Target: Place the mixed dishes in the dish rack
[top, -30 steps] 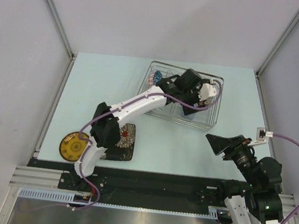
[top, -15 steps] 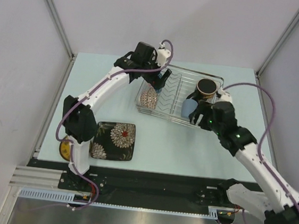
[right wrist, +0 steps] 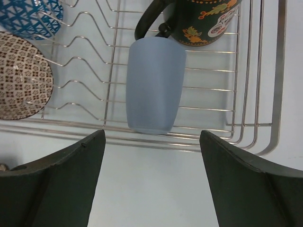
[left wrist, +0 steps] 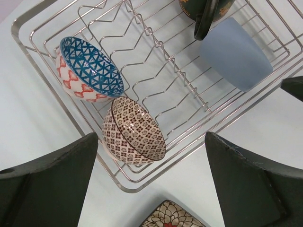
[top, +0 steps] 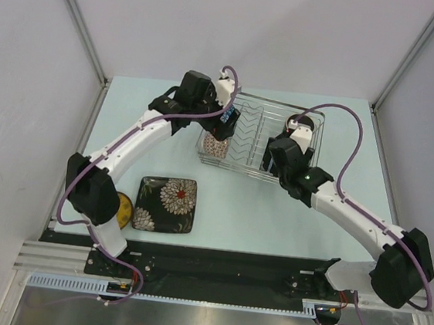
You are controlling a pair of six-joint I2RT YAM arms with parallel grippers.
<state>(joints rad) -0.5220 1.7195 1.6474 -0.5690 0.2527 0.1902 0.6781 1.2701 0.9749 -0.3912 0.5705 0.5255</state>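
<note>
The dish rack (top: 253,127) stands at the far middle of the table. In the left wrist view the blue patterned bowl (left wrist: 90,68) and the beige-pink patterned bowl (left wrist: 134,137) lean on edge in its left end (left wrist: 57,106). The light-blue cup (right wrist: 156,90) lies on its side beside the black mug (right wrist: 199,21) in the right end. My left gripper (left wrist: 151,137) is open and empty above the bowls. My right gripper (right wrist: 151,133) is open and empty over the rack's near rim (right wrist: 189,142). The black square floral plate (top: 167,204) and the yellow plate (top: 124,211) lie on the table.
The yellow plate is mostly hidden behind the left arm's elbow (top: 89,196). The two wrists hover close together over the rack, left (top: 226,125) and right (top: 273,159). Grey walls close off the table's left, right and far sides.
The left arm swung from the rack's right end to its left end. The right arm came out from its folded pose at the right and now hangs over the rack's near right edge.
</note>
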